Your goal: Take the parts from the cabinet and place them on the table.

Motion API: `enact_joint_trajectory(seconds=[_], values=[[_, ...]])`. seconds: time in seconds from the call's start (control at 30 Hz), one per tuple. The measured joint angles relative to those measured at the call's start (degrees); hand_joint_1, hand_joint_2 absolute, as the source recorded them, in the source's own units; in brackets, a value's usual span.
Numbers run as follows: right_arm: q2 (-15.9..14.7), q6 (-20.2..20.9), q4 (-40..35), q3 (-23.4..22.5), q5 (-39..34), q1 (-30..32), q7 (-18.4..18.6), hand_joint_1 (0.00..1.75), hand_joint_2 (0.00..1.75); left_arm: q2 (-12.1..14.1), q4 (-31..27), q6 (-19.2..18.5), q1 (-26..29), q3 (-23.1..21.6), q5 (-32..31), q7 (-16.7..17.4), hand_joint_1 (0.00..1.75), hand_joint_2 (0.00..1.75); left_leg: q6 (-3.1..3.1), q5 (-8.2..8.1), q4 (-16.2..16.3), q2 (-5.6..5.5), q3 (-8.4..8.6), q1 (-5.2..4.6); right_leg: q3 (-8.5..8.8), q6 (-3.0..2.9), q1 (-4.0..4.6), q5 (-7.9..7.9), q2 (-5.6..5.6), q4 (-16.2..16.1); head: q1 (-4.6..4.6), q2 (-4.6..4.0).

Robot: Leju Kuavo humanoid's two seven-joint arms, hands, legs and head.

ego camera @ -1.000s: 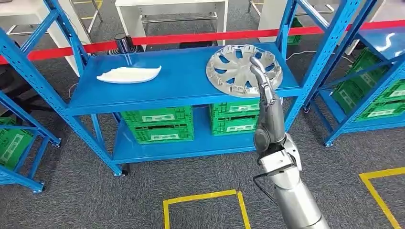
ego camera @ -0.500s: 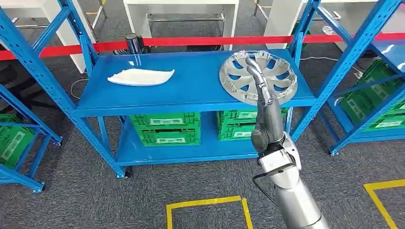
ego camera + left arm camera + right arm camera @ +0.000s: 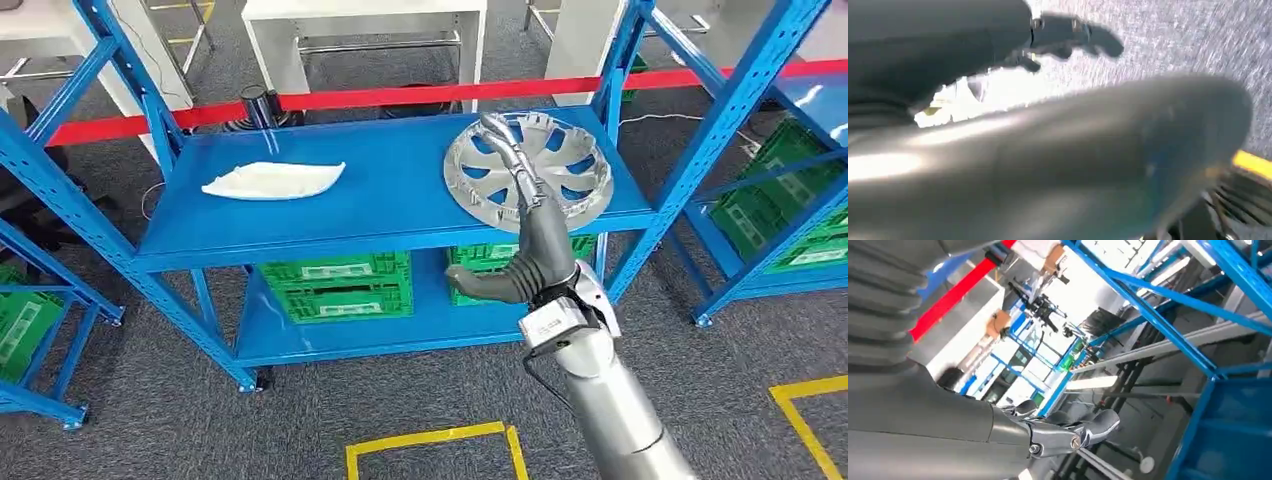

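Thumb now swung out to the left, my right hand (image 3: 528,235) raised before the silver spoked wheel cover (image 3: 530,170) on the blue metal shelf (image 3: 380,190), fingers extended, grasping nothing.

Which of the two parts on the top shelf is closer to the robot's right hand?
The silver wheel cover, round and spoked, on the shelf's right end: the right hand reaches over it. The white elongated part lies far left.
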Motion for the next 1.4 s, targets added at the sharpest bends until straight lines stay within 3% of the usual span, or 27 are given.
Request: enact_joint_trajectory(seconds=[0.03, 0.07, 0.13, 0.2, 0.23, 0.27, 0.33, 0.37, 0.4, 0.43, 0.5, 0.53, 0.57, 0.6, 0.63, 0.67, 0.7, 0.73, 0.83, 1.03, 1.4], values=[[0.0, -0.2, 0.8, 0.2, 0.6, -0.8, 0.0, 0.00, 1.75, 0.0, 0.0, -0.1, 0.0, 0.1, -0.1, 0.0, 0.00, 0.00, 0.23, -1.14, -1.6, 0.15, 0.50, -0.23, 0.28, 0.38, 0.13, -0.28, -0.04, 0.0, 0.00, 0.00], [0.0, -0.3, 1.6, 0.4, 1.5, -1.7, 0.2, 0.00, 1.75, -0.1, 0.1, -0.2, -0.2, 0.1, -0.1, -0.3, 0.00, 0.00, 1.05, -2.89, -1.8, 0.29, 0.44, -0.38, 0.08, 0.73, 0.16, -0.42, -0.01, 0.0, -0.11, 0.00], [0.1, -0.6, 3.2, 1.1, 3.1, -3.1, 0.9, 0.00, 1.75, -0.2, 0.1, -0.2, -0.1, 0.2, -0.1, -0.6, 0.00, 0.00, 2.16, -1.65, -2.0, 0.15, 0.46, -0.42, 0.39, 1.72, 0.22, -0.21, 0.06, 0.4, -0.09, 0.00], [0.1, -1.6, 5.0, 1.7, 5.5, -4.7, 1.8, 0.00, 1.75, -0.4, 0.1, -0.2, -0.1, 0.2, -0.5, -0.5, 0.00, 0.00, 2.85, -1.63, -2.3, -0.12, 2.04, -0.19, 0.28, 2.20, 0.14, -0.67, -0.10, 1.2, 0.09, 0.00], [0.1, -2.2, 6.2, 2.1, 6.7, -6.1, 2.2, 0.00, 1.75, -0.3, 0.1, -0.2, -0.1, 0.2, -0.9, -0.5, 0.00, 0.00, 3.05, -1.73, -2.3, -0.13, 2.28, -0.18, -0.72, 2.42, 0.09, -1.33, -0.10, 3.3, 0.28, 0.00], [0.1, -2.9, 7.6, 2.7, 8.1, -7.5, 3.1, 0.00, 1.75, -0.4, 0.1, -0.3, -0.2, 0.2, -1.1, -0.5, 0.00, 0.00, 3.28, -1.88, -2.3, -0.13, 2.31, -0.19, -2.93, 2.60, 0.11, -2.65, -0.07, 6.8, 0.44, 0.00], [0.2, -4.0, 10.6, 3.6, 10.3, -9.5, 4.7, 0.00, 1.75, -0.5, 0.1, -0.8, -0.3, 0.2, -1.6, -0.8, 0.00, 0.00, 3.62, -2.31, -2.2, -0.15, 2.47, -0.34, -8.60, 2.75, 0.13, -6.26, -0.07, 15.3, 0.46, 0.00], [0.2, -4.4, 12.2, 4.0, 11.4, -10.2, 5.5, 0.00, 1.75, -0.5, 0.1, -0.9, -0.3, 0.2, -1.9, -0.8, 0.00, 0.00, 3.64, -2.57, -2.2, -0.22, 2.66, -0.39, -10.72, 2.59, 0.13, -6.83, -0.07, 17.8, 0.48, 0.00], [0.2, -4.7, 13.9, 4.4, 12.3, -10.8, 6.1, 0.00, 1.75, -0.6, 0.1, -1.1, -0.2, 0.2, -2.1, -0.8, 0.00, 0.00, 3.62, -2.89, -2.2, -0.36, 3.01, -0.44, -11.46, 2.43, 0.13, -5.49, -0.07, 17.4, 0.48, 0.00], [0.2, -5.2, 15.2, 4.7, 12.8, -11.5, 6.3, 0.00, 1.75, -0.6, 0.1, -1.2, -0.1, 0.2, -2.1, -0.6, 0.00, 0.00, 3.54, -3.24, -2.1, -0.48, 3.45, -0.51, -10.92, 2.10, 0.20, -2.91, -0.08, 14.5, 0.50, 0.00], [0.2, -6.5, 18.4, 5.5, 14.6, -13.7, 6.5, 0.00, 1.75, -0.8, 0.1, -1.2, -0.1, 0.3, -2.1, 0.0, 0.00, 0.00, 3.33, -4.02, -2.1, -0.59, 4.66, -0.72, -7.34, 1.19, 0.59, 4.26, -0.07, 4.4, 0.55, 0.00], [0.2, -7.0, 20.3, 5.9, 15.5, -14.8, 7.2, 0.00, 1.75, -1.0, 0.2, -1.2, -0.1, 0.3, -2.1, 0.0, 0.00, 0.00, 3.17, -4.39, -2.2, -0.57, 4.57, -0.63, -6.07, 0.42, 0.97, 5.28, -0.07, 1.4, 0.42, 0.00], [0.3, -7.6, 22.4, 6.3, 16.4, -16.0, 7.7, 0.00, 1.75, -1.1, 0.2, -1.3, -0.2, 0.3, -2.1, -0.3, 0.00, 0.00, 2.82, -4.41, -2.1, -0.67, 4.90, -0.72, -6.62, 0.30, 1.35, 2.37, -0.08, 0.8, 0.04, 0.00], [0.6, -7.9, 24.2, 6.8, 17.4, -17.1, 8.3, 0.00, 1.75, -1.1, 0.2, -1.4, -0.4, 0.3, -2.1, -0.8, 0.00, 0.00, 2.33, -4.65, -2.1, -0.61, 4.48, -0.61, -6.16, 0.24, 1.43, 3.09, 0.12, 0.7, 0.28, 0.00], [0.8, -8.4, 26.2, 7.0, 18.0, -17.9, 8.9, 0.00, 1.75, -1.2, 0.2, -1.6, -0.3, 0.3, -2.3, -1.2, 0.00, 0.00, 1.99, -4.20, -1.7, -0.61, 5.12, -0.66, -5.98, 0.06, 1.41, 4.33, 0.14, 0.0, 0.31, 0.00], [1.0, -8.9, 28.4, 7.1, 18.6, -18.7, 9.7, 0.00, 1.75, -1.2, 0.2, -1.7, -0.2, 0.3, -2.4, -1.2, 0.00, 0.00, 2.48, -4.45, -1.7, -0.55, 4.48, -0.85, -5.44, 1.00, 1.05, 5.02, 0.16, 0.0, 0.24, 0.00], [1.3, -9.7, 31.3, 7.2, 19.1, -20.1, 10.2, 0.00, 1.75, -1.2, 0.2, -1.8, -0.2, 0.3, -2.8, -1.2, 0.00, 0.00, 3.13, -4.83, -2.2, -0.46, 5.11, -0.79, -5.36, 0.95, 1.16, 4.84, 0.21, 0.0, 0.09, 0.02], [1.4, -9.9, 33.4, 7.3, 19.1, -21.1, 10.4, 0.00, 1.75, -1.2, 0.2, -1.9, -0.3, 0.3, -3.0, -1.2, 0.00, 0.00, 2.80, -4.76, -2.4, -0.45, 5.31, -0.73, -5.36, 0.73, 1.25, 4.67, 0.23, 0.0, 0.20, 0.00], [1.5, -10.3, 40.4, 7.2, 18.4, -23.6, 10.2, 0.00, 1.75, -1.3, 0.2, -2.5, -0.4, 0.3, -3.3, -1.2, 0.00, 0.00, 2.58, -4.85, -3.0, -0.47, 5.62, -0.73, -5.30, 0.41, 1.27, 4.38, 0.18, 0.0, 0.18, 0.00], [1.4, -10.1, 52.9, 5.1, 17.0, -27.2, 11.3, 0.00, 1.75, -1.2, 0.2, -2.7, -0.4, 0.3, -3.3, -1.2, 0.00, 0.00, 1.89, -4.77, -3.4, -0.44, 5.87, -0.72, -5.24, 0.23, 1.27, 4.28, 0.20, 0.0, 0.18, 0.00], [-0.7, -9.2, 63.1, 1.8, 16.4, -28.6, 13.8, 0.00, 1.75, -1.3, 0.2, -2.7, -0.4, 0.5, -3.4, -1.2, 0.00, 0.00, 1.85, -4.74, -3.4, -0.44, 5.99, -0.83, -5.07, 0.27, 0.97, 4.31, 0.19, 0.0, 0.20, 0.00]])
